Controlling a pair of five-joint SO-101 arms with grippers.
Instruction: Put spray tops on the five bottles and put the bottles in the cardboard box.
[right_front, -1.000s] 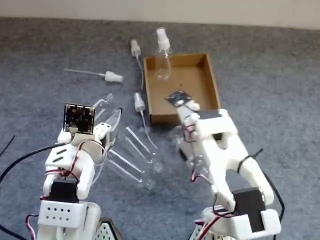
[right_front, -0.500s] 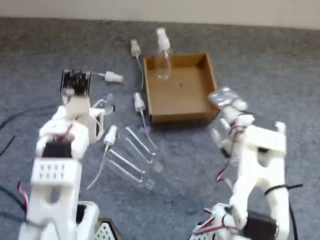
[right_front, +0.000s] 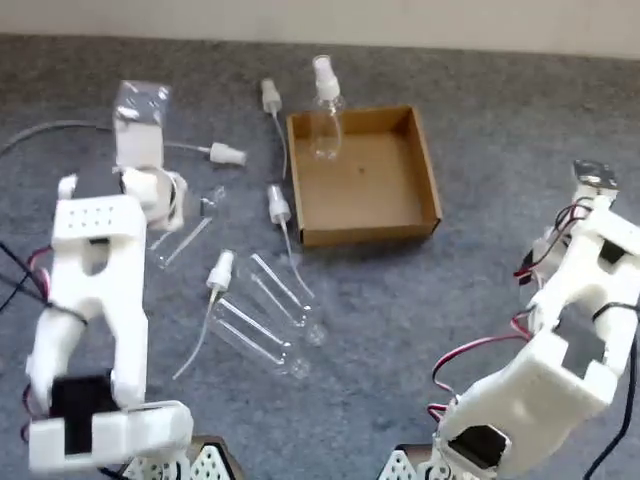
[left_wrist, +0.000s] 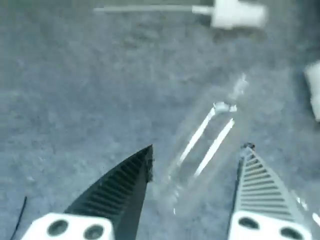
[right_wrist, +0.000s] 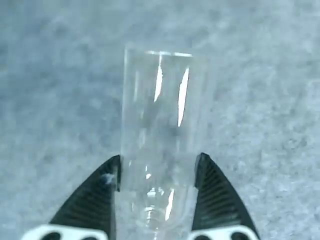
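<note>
Grey carpet (right_front: 500, 100): L gripper (left_wrist: 198, 148) spread over lying bottle (left_wrist: 207, 135); R gripper (right_wrist: 159, 159) clamps 2nd bottle (right_wrist: 159, 100), near end cut off.

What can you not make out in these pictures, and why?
High view: the count of clear bottles in the group; they lie close side by side and are see-through.
Right wrist view: the near end of the held bottle; the picture's edge cuts it off.
Left wrist view: the outline of the lying bottle; blurred against the carpet.
</note>
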